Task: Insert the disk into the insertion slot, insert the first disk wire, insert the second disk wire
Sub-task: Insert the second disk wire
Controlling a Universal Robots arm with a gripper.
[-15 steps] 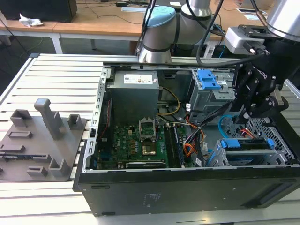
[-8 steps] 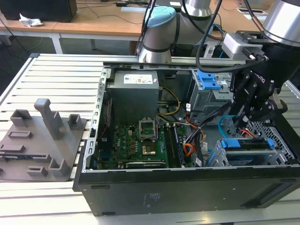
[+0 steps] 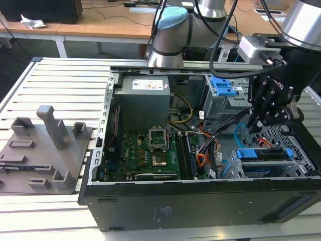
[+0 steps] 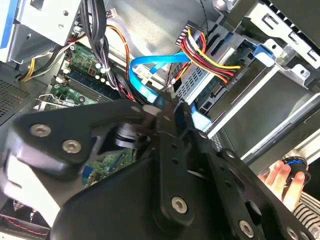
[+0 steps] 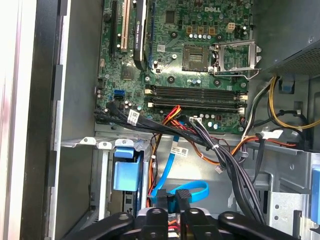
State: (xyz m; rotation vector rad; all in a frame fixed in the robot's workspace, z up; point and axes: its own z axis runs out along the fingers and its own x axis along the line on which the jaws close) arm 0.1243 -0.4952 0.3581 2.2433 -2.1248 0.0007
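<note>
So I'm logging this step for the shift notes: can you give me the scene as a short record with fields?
setting: open computer case on a slatted table
gripper: inside the case, near the drive bays, closing on the blue flat cable
disk: blue-framed, seated in the insertion slot
power wires: red, yellow and black bundle plugged at the disk
also seen: a person's hand in the second wrist view
</note>
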